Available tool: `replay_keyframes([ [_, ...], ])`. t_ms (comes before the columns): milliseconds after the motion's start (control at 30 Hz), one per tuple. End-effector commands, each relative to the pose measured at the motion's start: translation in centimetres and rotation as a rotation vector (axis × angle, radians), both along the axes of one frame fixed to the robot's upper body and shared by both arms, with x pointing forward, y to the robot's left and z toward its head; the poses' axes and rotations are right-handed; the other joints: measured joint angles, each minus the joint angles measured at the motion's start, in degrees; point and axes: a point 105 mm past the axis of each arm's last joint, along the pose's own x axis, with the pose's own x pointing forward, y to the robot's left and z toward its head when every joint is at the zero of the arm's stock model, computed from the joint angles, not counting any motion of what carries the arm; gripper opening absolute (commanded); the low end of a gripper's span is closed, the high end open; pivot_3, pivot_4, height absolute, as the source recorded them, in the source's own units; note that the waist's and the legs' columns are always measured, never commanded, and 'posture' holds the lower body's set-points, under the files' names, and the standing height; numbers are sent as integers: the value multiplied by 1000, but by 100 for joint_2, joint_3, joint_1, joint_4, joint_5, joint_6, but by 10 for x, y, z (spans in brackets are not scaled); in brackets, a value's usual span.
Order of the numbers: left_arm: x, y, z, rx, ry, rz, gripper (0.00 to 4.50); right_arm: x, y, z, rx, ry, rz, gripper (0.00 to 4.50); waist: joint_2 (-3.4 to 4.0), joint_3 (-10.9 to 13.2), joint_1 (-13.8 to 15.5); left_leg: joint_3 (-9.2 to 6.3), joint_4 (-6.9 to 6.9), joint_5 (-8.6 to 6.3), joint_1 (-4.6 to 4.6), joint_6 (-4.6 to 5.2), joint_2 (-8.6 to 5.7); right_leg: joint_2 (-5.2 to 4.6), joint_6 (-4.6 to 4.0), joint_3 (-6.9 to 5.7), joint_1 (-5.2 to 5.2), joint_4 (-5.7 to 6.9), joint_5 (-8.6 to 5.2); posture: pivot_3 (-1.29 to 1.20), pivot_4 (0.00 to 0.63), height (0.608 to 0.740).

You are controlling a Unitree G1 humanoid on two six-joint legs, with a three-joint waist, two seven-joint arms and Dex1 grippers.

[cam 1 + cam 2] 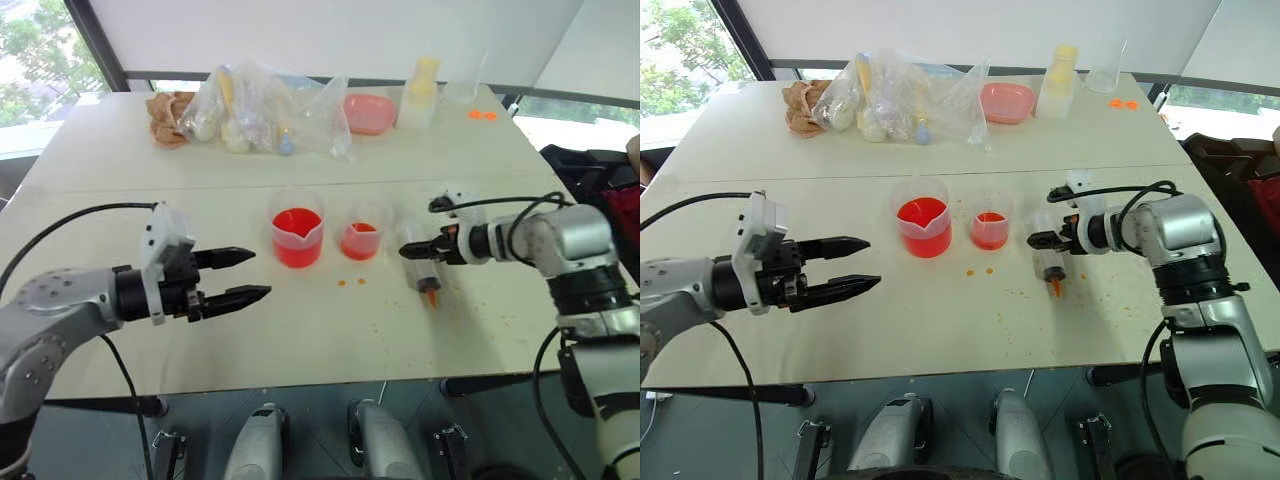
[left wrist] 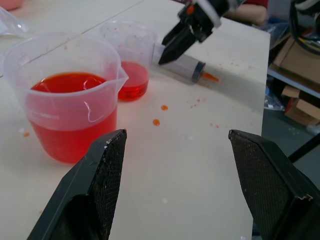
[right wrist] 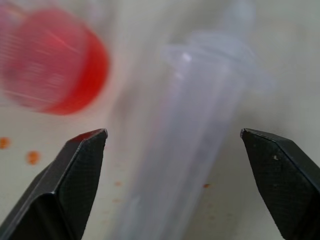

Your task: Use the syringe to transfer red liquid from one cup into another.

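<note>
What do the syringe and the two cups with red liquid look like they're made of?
Syringe: likely clear smooth plastic, since the table shows through its barrel; orange tip. Larger cup and smaller cup: probably translucent, slightly frosted plastic, since the red liquid shows through the thin walls.

The syringe point(image 3: 200, 135) lies between the tool's spread black fingers point(image 3: 70, 185) — untouched.

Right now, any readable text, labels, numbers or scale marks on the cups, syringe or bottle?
None can be read.
Big cup: no print shows on its wall.
Small cup: no print shows.
Syringe: barrel looks plain; any scale marks are too blurred to tell.
Bottle: too small to tell.
Bags: no readable print.
</note>
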Motion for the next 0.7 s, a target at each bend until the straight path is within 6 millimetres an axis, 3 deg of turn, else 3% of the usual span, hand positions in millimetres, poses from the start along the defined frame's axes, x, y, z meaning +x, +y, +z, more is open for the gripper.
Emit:
replay_keyframes([
  [33, -3, -4, -3, 30, -23, -3, 3421, 7, -8, -3, -54, 4, -11, 3564, 0, 0, -10, 1, 1, 0, 1, 0, 1, 1, -1, 0, 0, 0, 0, 0, 150, 740],
  [167, -3, -5, -7, 33, -26, 6, 3421, 5, -1, -11, -49, 41, 16, 1519, -3, -2, -8, 0, 2, 0, 4, 0, 2, 3, -13, 0, 3, 4, -7, 0, 150, 740],
  [333, -1, -5, -8, 20, -30, 11, 3421, 4, 0, -13, -25, 52, 9, 1365, -13, -9, -21, -1, 2, 0, 12, 0, 5, 7, -12, 0, 8, 8, -6, 0, 150, 740],
  [400, 2, -2, -4, -18, -41, 34, 3421, 4, -2, -2, -6, 12, 16, 1365, -12, -9, -13, -1, 2, 0, 13, 0, 5, 8, -12, 0, 8, 10, -6, 0, 150, 740],
  [500, 14, 12, 12, -129, -67, 114, 3421, 18, -1, 57, 80, -242, 33, 1365, -3, -3, 3, -2, 3, 0, 6, 0, 5, 8, 1, 0, 4, 10, 2, 0, 150, 740],
  [533, 18, 18, 17, -161, -75, 137, 3421, 23, 8, 96, 151, -413, 66, 1365, 0, -1, -2, -2, 5, 0, 3, 0, 5, 7, 3, 0, 1, 11, 3, 0, 150, 740],
  [567, 20, 21, 20, -180, -78, 149, 3421, 22, 14, 122, 200, -525, 85, 1365, 4, 2, -14, -2, 5, 0, 3, 0, 4, 7, 4, 0, 0, 11, 3, 0, 150, 740],
  [633, 24, 27, 27, -186, -95, 166, 3421, 9, 37, 172, 278, -757, 198, 1365, 5, 3, -23, 0, 3, 0, 3, 0, 5, 8, 6, 1, -4, 16, 4, 0, 150, 740],
  [700, 28, 31, 32, -169, -111, 170, 3421, -15, 64, 198, 306, -921, 355, 1365, 4, 2, -19, -2, -2, 0, 3, 0, 7, 12, 11, 0, -9, 21, 6, 0, 150, 740],
])
